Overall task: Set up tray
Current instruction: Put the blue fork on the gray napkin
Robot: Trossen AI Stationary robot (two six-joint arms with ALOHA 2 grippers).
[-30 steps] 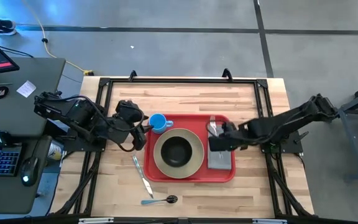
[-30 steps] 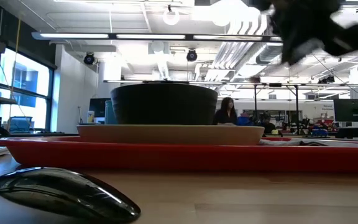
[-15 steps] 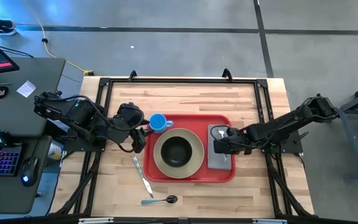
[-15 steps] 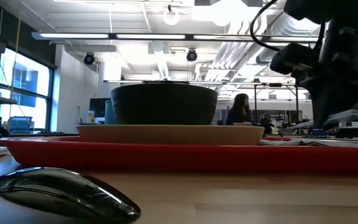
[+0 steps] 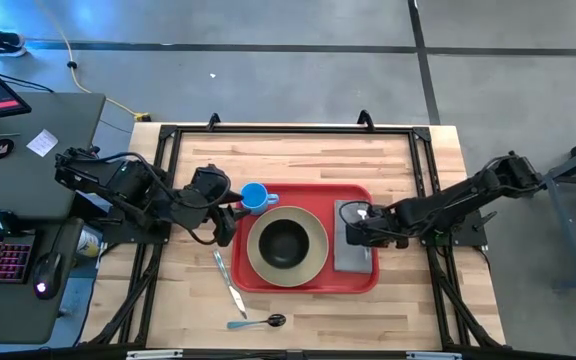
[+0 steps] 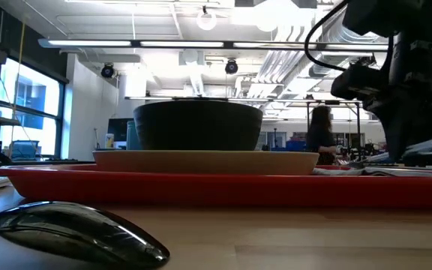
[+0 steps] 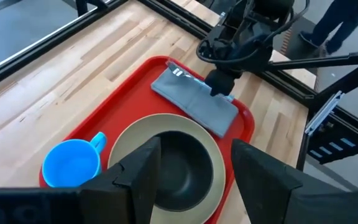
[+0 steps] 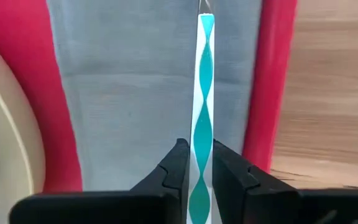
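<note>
Wooden table [image 5: 298,155]: red tray [image 5: 308,283] beneath right tool [image 5: 353,226].

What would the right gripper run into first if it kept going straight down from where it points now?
Most likely the grey napkin on the red tray. The right gripper points down at it, fingers around a teal-and-white utensil handle lying on the cloth. How far above it is unclear.

Even overhead light reaches you from ceiling fixtures [image 6: 201,19], which flare white in the low view. The near spoon bowl [image 6: 73,232] is blurred, as are the left wrist view's fingers [image 7: 145,171]. Shadows on the table [image 5: 298,160] are soft. Blue glare tints the far-left floor [image 5: 58,20].
</note>
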